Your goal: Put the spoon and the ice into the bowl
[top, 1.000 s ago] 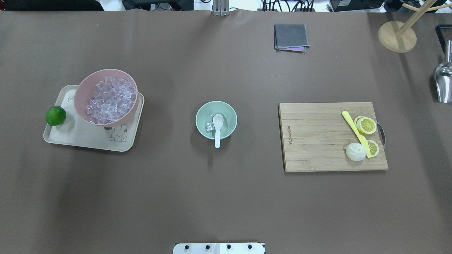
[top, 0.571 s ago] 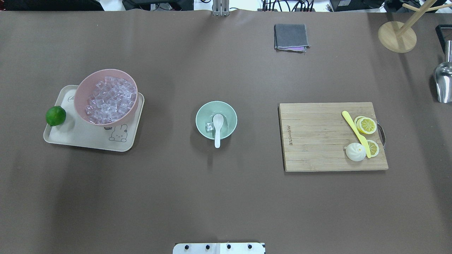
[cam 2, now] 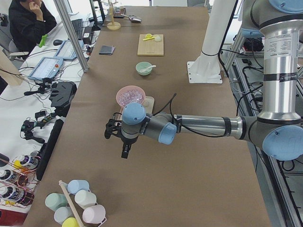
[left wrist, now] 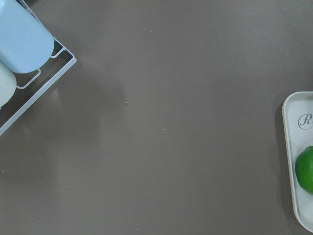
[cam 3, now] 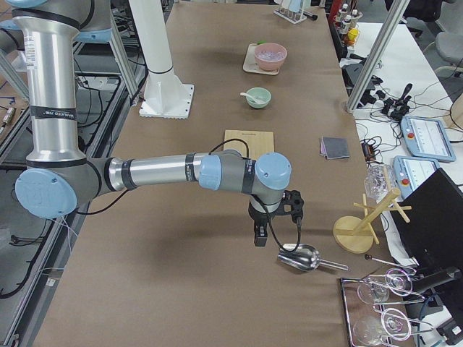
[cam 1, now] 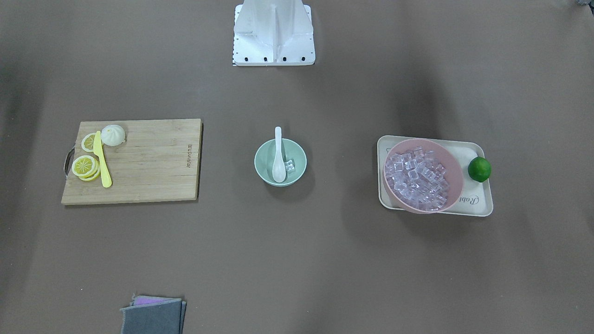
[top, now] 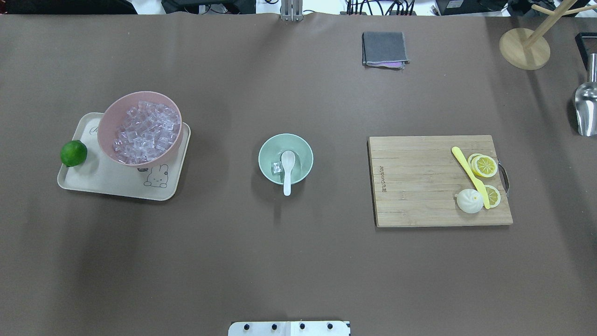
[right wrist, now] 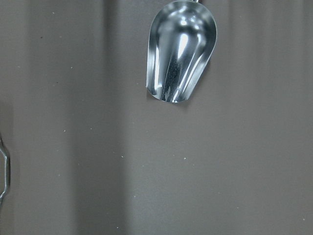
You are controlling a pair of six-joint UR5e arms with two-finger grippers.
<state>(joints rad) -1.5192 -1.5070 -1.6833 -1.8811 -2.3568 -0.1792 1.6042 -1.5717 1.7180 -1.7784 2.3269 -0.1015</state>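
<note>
Resting in the pale mint-green bowl point(top: 303, 156) at the middle of the table point(top: 298, 261), the glossy white spoon point(top: 287, 172) has its deep scoop inside and its short handle leaning over the rim toward the robot. A clear, glassy ice cube point(top: 277, 168) sits just beside the scoop. The left gripper point(cam 2: 124, 152) and right gripper point(cam 3: 260, 233) hang at opposite table ends; whether their fingers are apart cannot be told.

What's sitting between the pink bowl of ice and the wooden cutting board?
The small green bowl, holding the white spoon and one ice cube, as the overhead view shows.
</note>
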